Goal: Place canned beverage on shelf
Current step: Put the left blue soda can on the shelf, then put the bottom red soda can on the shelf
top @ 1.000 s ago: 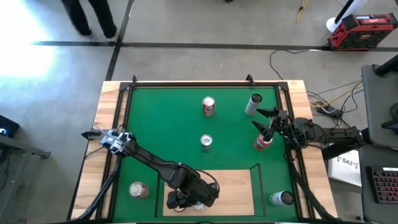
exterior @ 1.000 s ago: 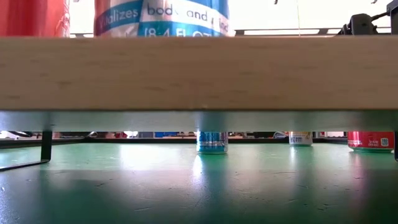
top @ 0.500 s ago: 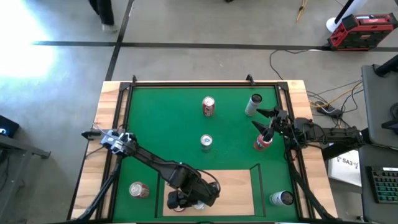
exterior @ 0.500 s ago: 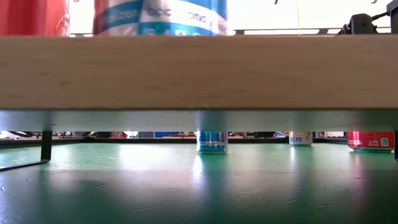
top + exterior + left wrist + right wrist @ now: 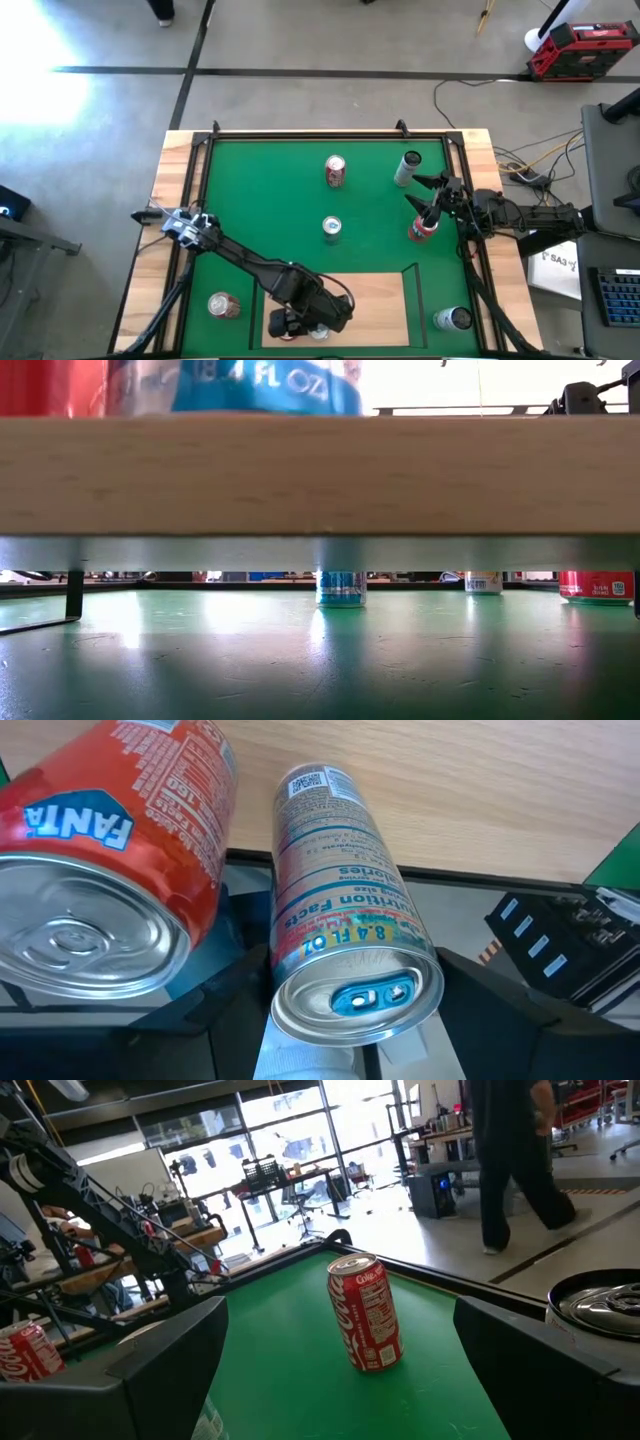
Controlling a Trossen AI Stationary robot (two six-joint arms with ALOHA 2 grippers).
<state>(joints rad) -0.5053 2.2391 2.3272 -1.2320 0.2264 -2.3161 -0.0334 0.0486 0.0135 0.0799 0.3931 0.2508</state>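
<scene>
Now the slim blue can (image 5: 345, 930) is raised off the shelf (image 5: 380, 300), clamped in the left gripper (image 5: 305, 325) (beside Fanta can (image 5: 110, 870)); placement unfinished. Right gripper (image 5: 430, 205) fingers apart.

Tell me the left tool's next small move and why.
Probably ease the slim can straight down onto the shelf, keeping the left tool closed on it. The low view shows its base tilted, not yet flat on the board, close beside the Fanta can.

Six cans (image 5: 335, 171) on the green mat (image 5: 260, 200). Two more over the one shelf (image 5: 380, 300): Fanta can (image 5: 110, 870), slim can (image 5: 345, 935). Two arms.
</scene>
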